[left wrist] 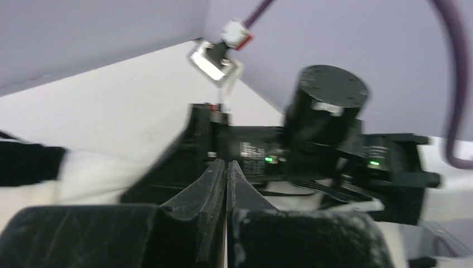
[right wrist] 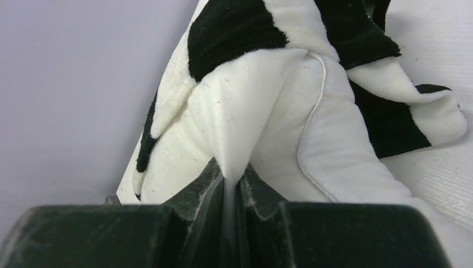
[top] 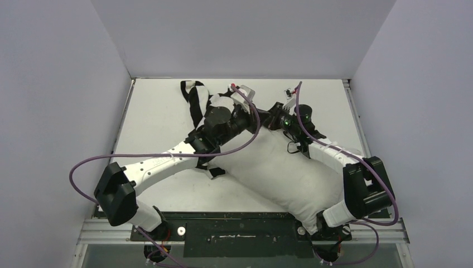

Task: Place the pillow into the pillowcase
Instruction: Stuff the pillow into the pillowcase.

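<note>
From above, the two grippers meet nose to nose over the far middle of the table [top: 156, 111]. The left gripper [top: 261, 119] and right gripper [top: 274, 114] are just beside each other, and their tips are lost under the black wrists. The pillow [top: 279, 173] runs back from the right jaws toward the near right corner, overhanging the table's near edge. The pillowcase [top: 195, 97] is bunched beyond and left of the left jaws, with bare table between it and the left wall. In the left wrist view, the left gripper [left wrist: 226, 167] has its fingers pressed flat together and no cloth shows between them. Straight ahead of the jaws the right arm's wrist [left wrist: 326, 111] fills the way. A blurred black-and-white bit of pillowcase [left wrist: 33, 164] lies off to their left, cut by the frame. Only the right wrist view shows a grip. The right gripper [right wrist: 231, 173] is nearly closed on a pulled-up peak of white cloth, seemingly the pillow [right wrist: 245, 100]. Above the jaws the striped pillowcase [right wrist: 240, 28] drapes over that end. The wall [right wrist: 83, 84] stands to their left, with open table [right wrist: 435, 167] to their right.
</note>
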Action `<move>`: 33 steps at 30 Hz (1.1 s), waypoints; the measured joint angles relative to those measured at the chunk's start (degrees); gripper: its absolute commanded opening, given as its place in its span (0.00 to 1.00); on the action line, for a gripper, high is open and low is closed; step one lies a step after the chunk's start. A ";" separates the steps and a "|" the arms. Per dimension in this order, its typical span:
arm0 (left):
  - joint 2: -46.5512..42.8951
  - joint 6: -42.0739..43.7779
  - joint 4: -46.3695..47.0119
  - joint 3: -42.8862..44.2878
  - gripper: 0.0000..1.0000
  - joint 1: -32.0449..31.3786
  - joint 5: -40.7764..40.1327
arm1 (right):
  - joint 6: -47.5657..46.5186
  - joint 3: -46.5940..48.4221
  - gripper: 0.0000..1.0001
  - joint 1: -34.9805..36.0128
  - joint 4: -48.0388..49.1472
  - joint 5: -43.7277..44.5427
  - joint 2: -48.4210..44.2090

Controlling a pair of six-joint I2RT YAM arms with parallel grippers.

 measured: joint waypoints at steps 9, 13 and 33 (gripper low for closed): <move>-0.50 -3.63 -0.20 -5.81 0.21 -2.34 -0.87 | 2.16 -2.23 0.00 0.09 3.91 2.58 0.00; -1.53 -0.44 -8.13 -4.81 0.38 -0.35 -7.13 | 1.81 -2.73 0.00 0.11 3.96 2.84 -0.79; 8.07 12.11 -16.00 2.05 0.58 7.34 -13.25 | 0.37 -3.10 0.00 1.68 2.12 4.59 -3.30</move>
